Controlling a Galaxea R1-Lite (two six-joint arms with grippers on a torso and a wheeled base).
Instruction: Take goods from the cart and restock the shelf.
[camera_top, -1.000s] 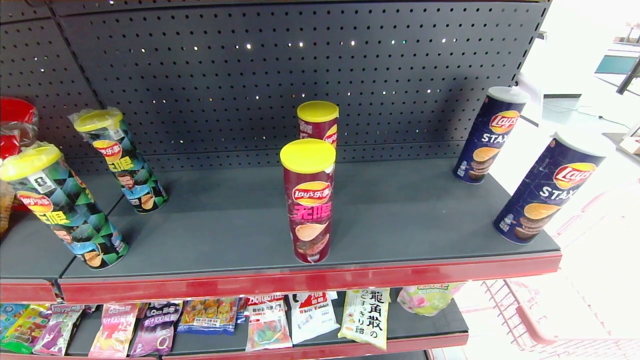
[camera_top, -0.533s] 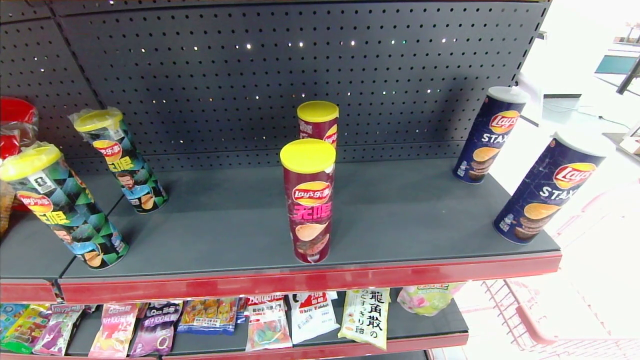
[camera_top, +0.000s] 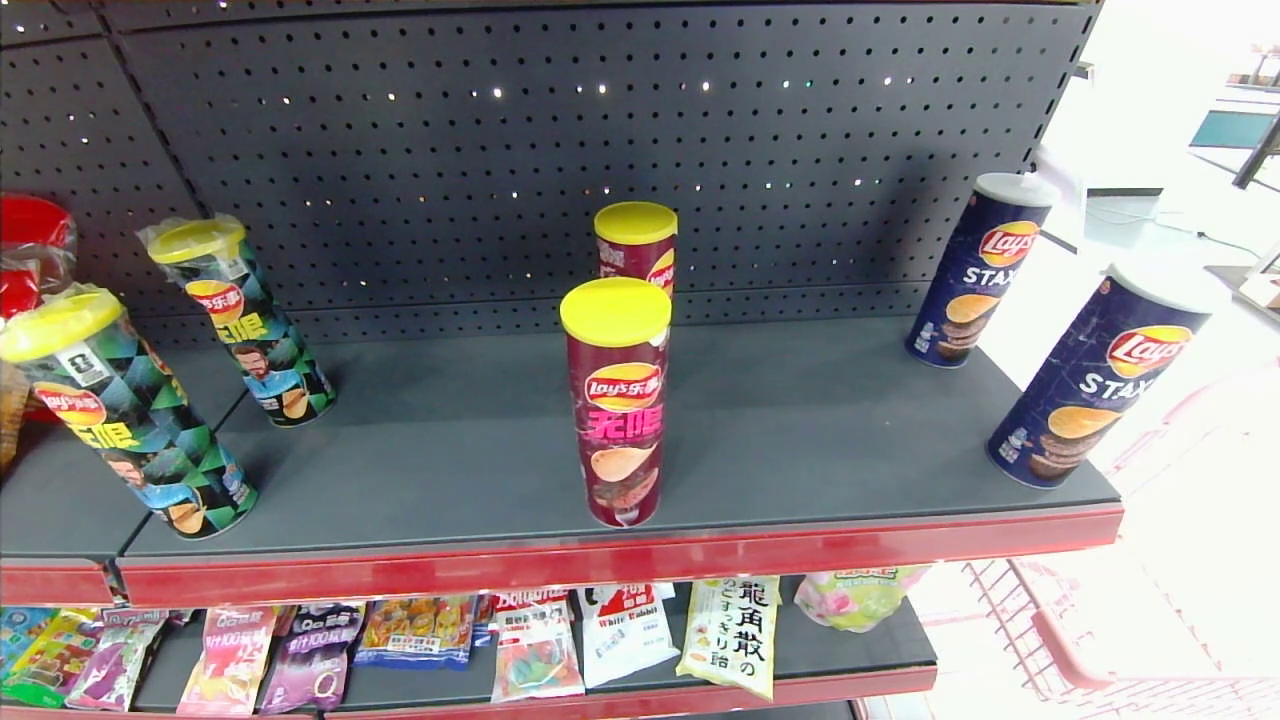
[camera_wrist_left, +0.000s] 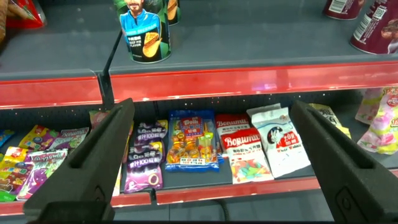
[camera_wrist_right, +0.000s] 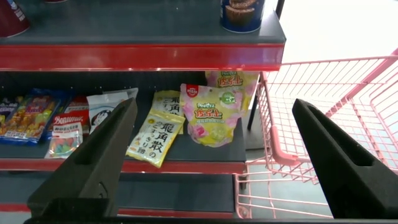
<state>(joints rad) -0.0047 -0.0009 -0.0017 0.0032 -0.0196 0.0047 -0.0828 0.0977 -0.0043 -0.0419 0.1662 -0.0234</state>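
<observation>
Nothing has moved. My left gripper (camera_wrist_left: 212, 106) and right gripper (camera_wrist_right: 216, 104) both gape empty. The pink wire cart (camera_wrist_right: 329, 106) sits off to the right of my right hand, the red-edged shelf (camera_wrist_left: 236, 78) beyond my left.

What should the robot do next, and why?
Probably swing the right hand over to the pink cart beside the shelf. It and the left hand are both open and empty, so there is nothing to restock with yet.

Logos and bold lettering stood on the tall maroon yellow-lidded can (camera_top: 617, 420), the navy white-lidded can (camera_top: 1095, 385) and the pale yellow plastic pouch (camera_top: 733, 632) lower down.
</observation>
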